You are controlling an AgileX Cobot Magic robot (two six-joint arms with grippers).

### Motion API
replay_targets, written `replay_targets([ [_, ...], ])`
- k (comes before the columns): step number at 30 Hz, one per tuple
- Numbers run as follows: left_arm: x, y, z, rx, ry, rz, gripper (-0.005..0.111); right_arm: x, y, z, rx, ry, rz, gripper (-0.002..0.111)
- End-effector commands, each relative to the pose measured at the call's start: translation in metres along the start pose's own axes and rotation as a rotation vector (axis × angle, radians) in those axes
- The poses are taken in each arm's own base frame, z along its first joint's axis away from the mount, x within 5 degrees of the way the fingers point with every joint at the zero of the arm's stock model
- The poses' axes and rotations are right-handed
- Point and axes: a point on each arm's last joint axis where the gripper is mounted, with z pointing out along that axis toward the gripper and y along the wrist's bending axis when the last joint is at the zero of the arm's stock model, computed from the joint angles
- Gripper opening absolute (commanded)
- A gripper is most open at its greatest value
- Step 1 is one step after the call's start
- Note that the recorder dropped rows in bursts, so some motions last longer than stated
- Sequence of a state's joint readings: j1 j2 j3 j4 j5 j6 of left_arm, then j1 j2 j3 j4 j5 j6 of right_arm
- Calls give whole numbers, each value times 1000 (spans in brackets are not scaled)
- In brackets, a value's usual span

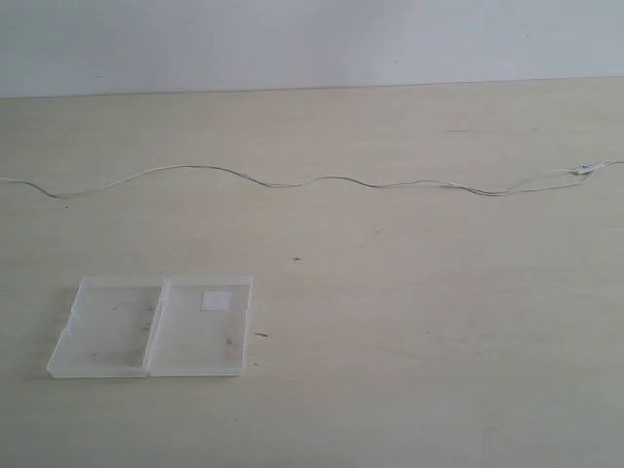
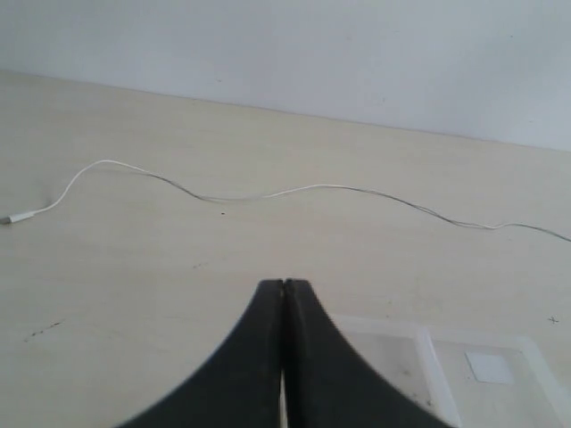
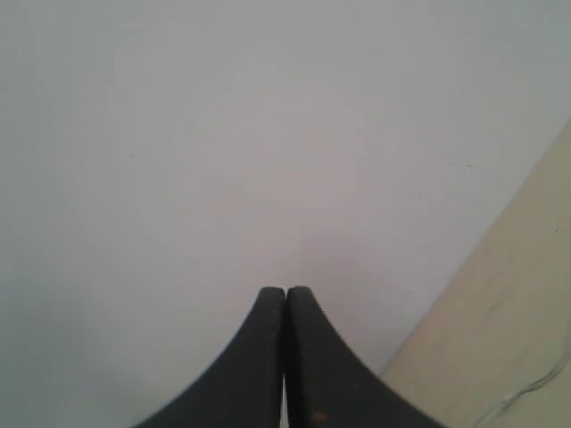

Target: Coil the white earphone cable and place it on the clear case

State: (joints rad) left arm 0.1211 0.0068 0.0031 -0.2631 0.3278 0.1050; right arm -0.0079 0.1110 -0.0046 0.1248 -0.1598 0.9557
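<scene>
The white earphone cable (image 1: 322, 179) lies stretched in a wavy line across the table, from the left edge to the right edge of the exterior view, with a small fitting (image 1: 582, 170) near its right end. The left wrist view shows the cable (image 2: 312, 187) and its plug (image 2: 18, 217). A bit of the cable (image 3: 526, 392) shows in the right wrist view. The clear case (image 1: 153, 326) lies open near the front left, sticker (image 1: 215, 300) on its right half. My left gripper (image 2: 284, 283) is shut, empty, above the case (image 2: 500, 374). My right gripper (image 3: 285, 291) is shut, empty, facing the wall.
The pale wooden table (image 1: 409, 322) ends at a white wall (image 1: 312, 39) at the back. Neither arm appears in the exterior view.
</scene>
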Motion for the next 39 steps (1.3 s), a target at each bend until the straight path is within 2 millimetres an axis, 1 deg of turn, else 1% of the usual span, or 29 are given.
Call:
replay_targets([
  [1,-2,0,-1,1,-22,-13,0,-8,18,3,27,30,-183,0],
  [3,-2,0,-1,1,-22,-13,0,-15,31,8,35,45,-308,0],
  [5,-2,0,-1,1,-22,-13,0,-25,50,21,42,55,-431,0],
  [7,-2,0,-1,1,-22,-13,0,-33,67,42,64,81,-543,0],
  [9,-2,0,-1,1,-22,-13,0,-39,79,68,101,133,-646,0],
  [11,-2,0,-1,1,-22,-13,0,-43,89,100,150,213,-745,0],
  [12,-2,0,-1,1,-22,-13,0,-48,99,118,160,242,-793,0],
  [13,-2,0,-1,1,-22,-13,0,-47,98,131,185,294,-841,0],
  [14,-2,0,-1,1,-22,-13,0,-48,103,149,200,336,-883,0],
  [15,-2,0,-1,1,-22,-13,0,-52,112,167,204,368,-928,0],
  [16,-2,0,-1,1,-22,-13,0,-54,116,181,211,400,-965,0],
  [18,-2,0,-1,1,-22,-13,0,-57,125,214,216,471,-1045,0],
  [19,-2,0,-1,1,-22,-13,0,-56,125,229,219,507,-1073,0],
  [22,-2,0,-1,1,-22,-13,0,-57,138,271,165,613,-1190,0],
  [23,-2,0,-1,1,-22,-13,0,-53,135,284,150,678,-1229,0],
  [24,-2,0,-1,1,-22,-13,0,-52,139,297,119,719,-1268,0],
  [26,-2,0,-1,1,-22,-13,0,-42,138,318,61,815,-1311,0],
  [28,-2,0,-1,1,-22,-13,0,-34,132,334,34,861,-1320,0],
  [30,-2,0,-1,1,-22,-13,0,-17,125,347,-16,923,-1358,0],
  [33,-2,0,-1,1,-22,-13,0,14,114,354,-100,1072,-1423,0],
  [34,-2,0,-1,1,-22,-13,0,21,111,354,-123,1120,-1438,0],
  [35,-2,0,-1,1,-22,-13,0,38,106,354,-167,1192,-1460,0],
  [39,-2,0,-1,1,-22,-13,0,75,88,352,-215,1368,-1459,0],
])
